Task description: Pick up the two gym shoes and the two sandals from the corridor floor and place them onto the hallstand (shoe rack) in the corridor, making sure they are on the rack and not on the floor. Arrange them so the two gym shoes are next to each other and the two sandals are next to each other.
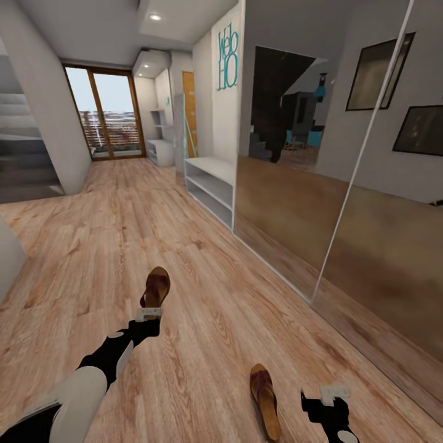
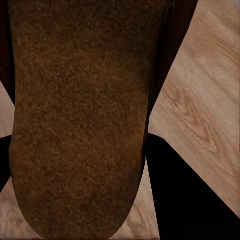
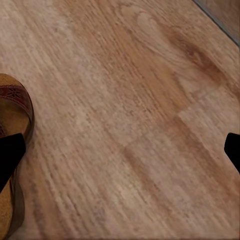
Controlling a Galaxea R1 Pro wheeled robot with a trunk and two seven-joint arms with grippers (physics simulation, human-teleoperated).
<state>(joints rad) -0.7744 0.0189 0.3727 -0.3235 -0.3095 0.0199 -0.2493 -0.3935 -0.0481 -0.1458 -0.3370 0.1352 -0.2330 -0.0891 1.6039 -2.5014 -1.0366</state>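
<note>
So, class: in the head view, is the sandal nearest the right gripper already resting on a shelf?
No: that sandal lies flat on the corridor floor, beside the right gripper.

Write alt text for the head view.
Two dark-brown sandals lie apart on the wood-plank corridor floor: one sandal just beyond the left gripper, the other sandal beside the right gripper. A white bench stands against the mirrored right wall.
</note>
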